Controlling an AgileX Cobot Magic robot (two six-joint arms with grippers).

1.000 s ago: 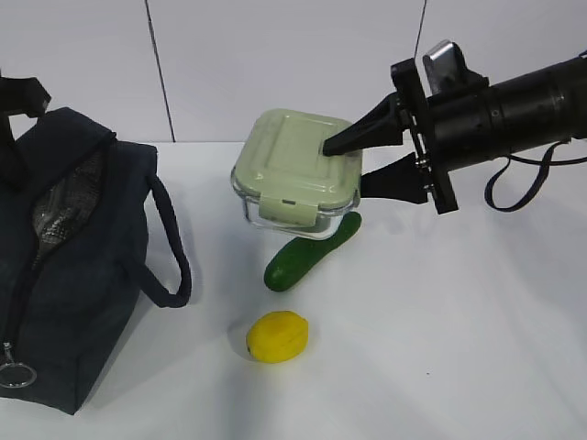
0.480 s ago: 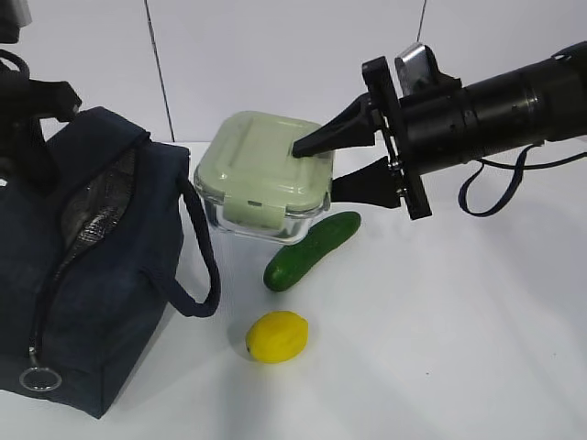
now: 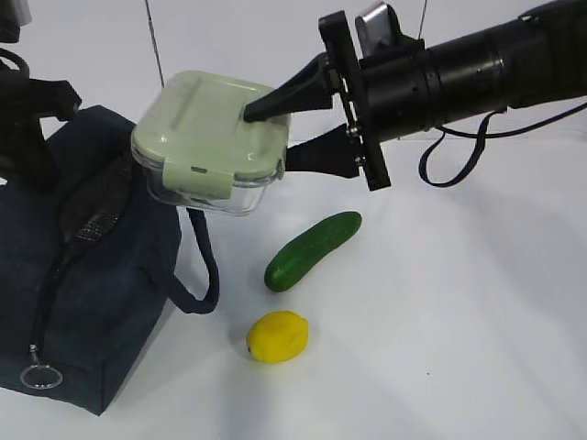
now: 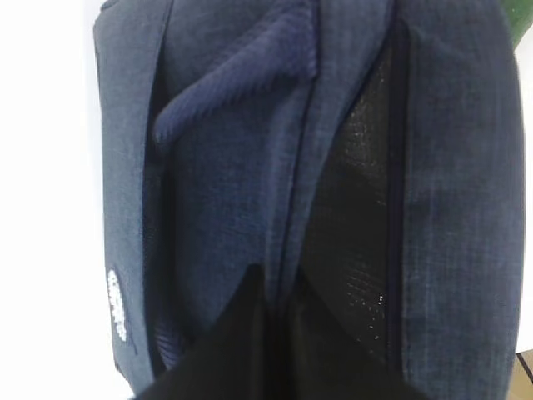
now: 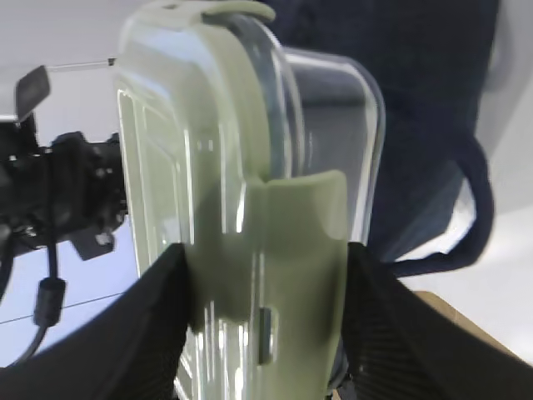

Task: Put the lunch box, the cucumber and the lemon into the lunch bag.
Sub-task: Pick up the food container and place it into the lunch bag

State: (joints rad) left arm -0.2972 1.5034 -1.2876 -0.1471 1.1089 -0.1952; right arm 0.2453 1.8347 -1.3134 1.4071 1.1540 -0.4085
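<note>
Right arm (image 3: 477, 73): a matte black cylindrical forearm built of ribbed, stepped sections, ending in a flat black mounting plate. Right tool (image 3: 275, 133): two black wedge-shaped fingers that taper to points. A silver-grey rectangular bracket (image 3: 378, 23) rises above the plate, and a thin black cable (image 3: 449, 156) hangs in a loop beneath the forearm. Left arm (image 3: 27, 101): black, angular housing, seen only partly at far left.

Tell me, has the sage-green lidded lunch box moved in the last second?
Yes. The sage-green lidded lunch box went left and up, away from the dark green cucumber, carried by the right pincer toward the navy fabric bag.
</note>
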